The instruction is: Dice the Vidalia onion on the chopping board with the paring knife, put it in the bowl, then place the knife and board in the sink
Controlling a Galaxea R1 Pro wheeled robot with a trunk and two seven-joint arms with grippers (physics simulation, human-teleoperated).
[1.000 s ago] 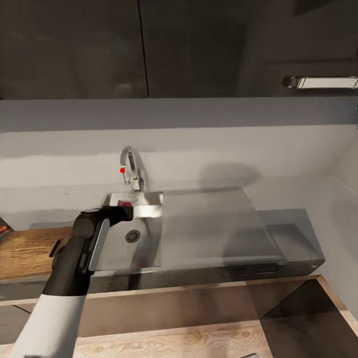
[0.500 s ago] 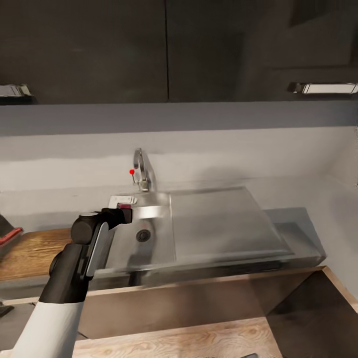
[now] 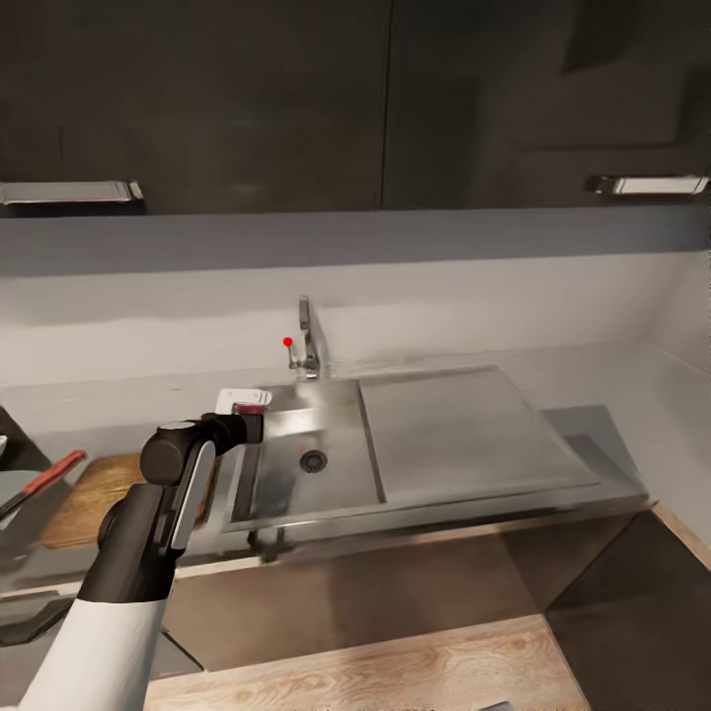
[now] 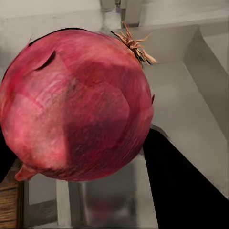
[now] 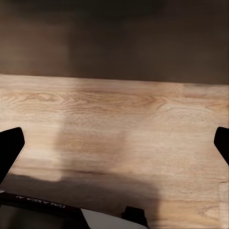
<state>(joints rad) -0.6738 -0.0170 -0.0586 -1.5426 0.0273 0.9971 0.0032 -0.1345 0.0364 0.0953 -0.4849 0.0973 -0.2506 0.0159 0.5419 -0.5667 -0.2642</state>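
My left gripper point(image 3: 247, 419) is shut on the Vidalia onion point(image 3: 253, 403), held above the left rim of the sink point(image 3: 296, 494). In the left wrist view the pinkish-red onion point(image 4: 76, 105) is very close, with the steel basin behind it. The chopping board point(image 3: 99, 486) lies on the countertop point(image 3: 118, 420) left of the sink. The paring knife point(image 3: 51, 471), with its red-orange handle, rests at the board's left end. My right gripper point(image 5: 114, 145) is open over a wooden floor. The bowl is out of view.
The chrome tap point(image 3: 308, 341) with its red-tipped knob point(image 3: 287, 343) stands behind the basin. The flat drainboard point(image 3: 464, 430) extends to the right. Dark wall cabinets point(image 3: 296, 99) hang above, and a wooden floor point(image 3: 395, 671) lies below the counter front.
The head view has panned left, so the sink has slid right in the picture and the board and knife have come further into view. My left gripper keeps its hold on the onion.
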